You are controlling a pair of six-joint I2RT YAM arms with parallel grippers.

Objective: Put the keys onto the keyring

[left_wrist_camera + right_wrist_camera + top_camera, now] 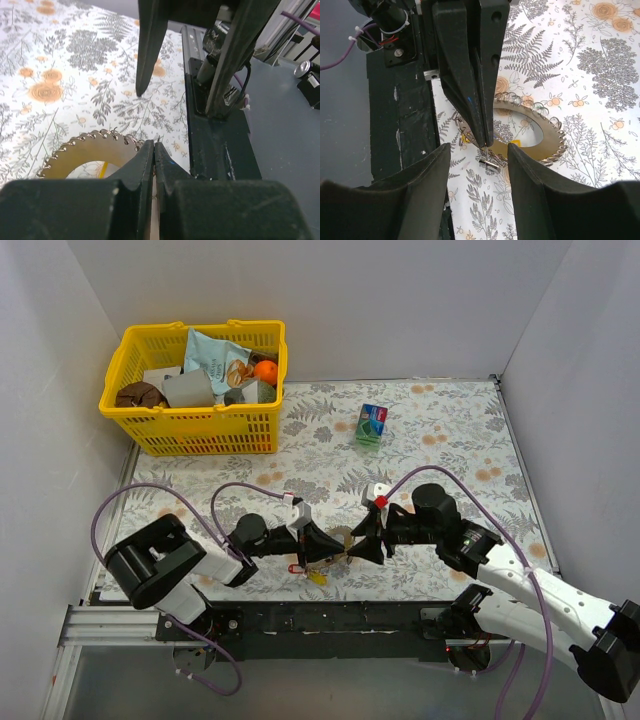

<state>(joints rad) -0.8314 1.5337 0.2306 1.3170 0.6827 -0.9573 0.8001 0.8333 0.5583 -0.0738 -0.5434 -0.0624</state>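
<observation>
The keyring (82, 150) is held up above the near part of the desk (450, 430), between the two arms. Its toothed rim touches the left pincer (484, 141), which is closed tight with its tips right at that rim. The right pincer (176, 102) faces it from the other side, jaws apart and nothing between them. The step in hand looks like bringing a key to the ring while the left arm steadies it. To do that well, the left side should hold firm and not twist, since the ring is thin and flat and could slip or pivot. The right should come in low and slow and line its gap up on the small metal piece (490, 165) just below the left tips. It should close only once that piece sits squarely between the pads, because so tiny a thing would likely squirt out of a skewed pinch. Much is unclear. Whether the left tips nip the rim itself or a thin wire at it cannot be told, and the left fingers cover that part of the ring in both wrist views. From above, the keys (318, 578) show only as red and yellow specks just beside the left pincer, and whether any is threaded on is too small to tell.
</observation>
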